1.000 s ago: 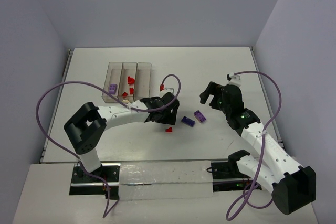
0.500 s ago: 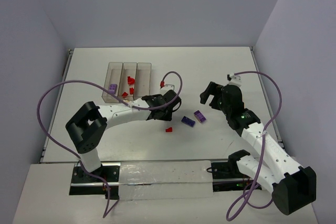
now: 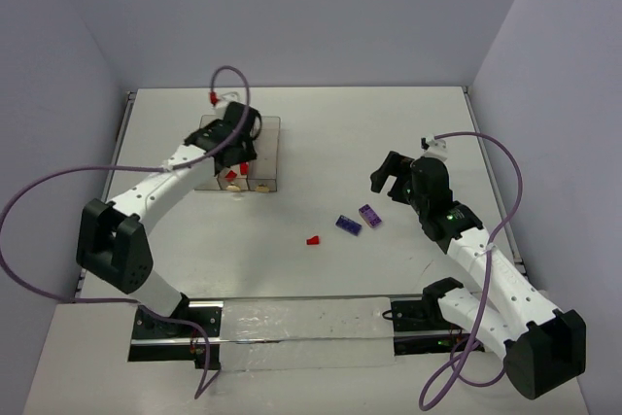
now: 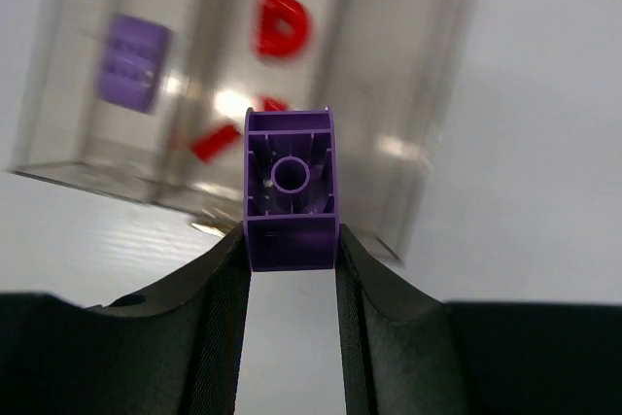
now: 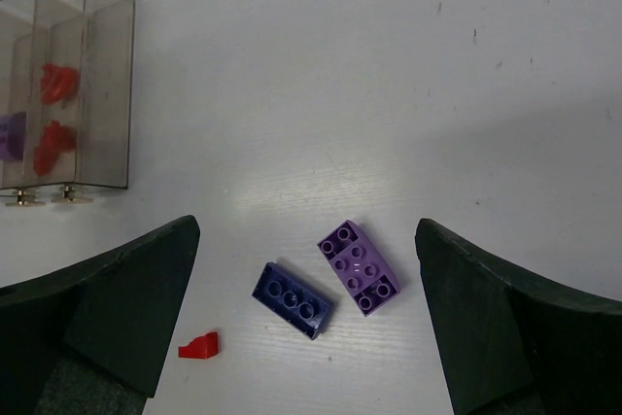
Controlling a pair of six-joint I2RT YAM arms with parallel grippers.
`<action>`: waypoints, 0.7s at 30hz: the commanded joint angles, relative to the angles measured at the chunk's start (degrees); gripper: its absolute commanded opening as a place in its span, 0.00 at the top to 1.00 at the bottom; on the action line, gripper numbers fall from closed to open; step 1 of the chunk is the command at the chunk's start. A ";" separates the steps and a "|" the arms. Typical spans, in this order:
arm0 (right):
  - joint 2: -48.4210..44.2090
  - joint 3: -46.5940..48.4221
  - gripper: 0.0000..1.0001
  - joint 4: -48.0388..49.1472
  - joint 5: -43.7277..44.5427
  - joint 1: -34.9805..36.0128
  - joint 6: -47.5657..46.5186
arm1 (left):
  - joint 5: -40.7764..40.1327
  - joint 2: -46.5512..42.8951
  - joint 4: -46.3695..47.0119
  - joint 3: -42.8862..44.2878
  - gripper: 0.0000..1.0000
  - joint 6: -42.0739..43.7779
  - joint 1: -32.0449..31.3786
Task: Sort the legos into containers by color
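Above the containers [image 4: 413, 65], the left tool [image 4: 290, 240] grips a purple brick [image 4: 290, 174].

White matte table [image 3: 389, 123], boxed in by plain pale lavender walls: back wall [image 3: 292, 17] at 12 o'clock, left wall [image 3: 49, 94] at 9, right wall [image 3: 569, 65] at 3. Light's soft and even — glossy strip [image 3: 292, 318] along the 6 o'clock edge.

Left gripper [image 4: 290, 230] clamped, apparently raised; right gripper [image 5: 306, 230] wide.
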 commanded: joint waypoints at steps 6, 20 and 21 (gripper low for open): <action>-0.85 1.04 0.00 0.79 0.92 0.64 -0.32 | 1.72 4.59 1.59 6.25 1.00 1.94 15.62; -2.31 1.14 0.00 -0.86 1.68 0.62 -0.32 | -0.19 14.19 4.00 10.40 0.30 1.99 19.26; -2.32 1.21 0.00 -0.86 1.52 0.62 -0.48 | -0.08 14.18 4.21 10.55 0.21 2.48 19.27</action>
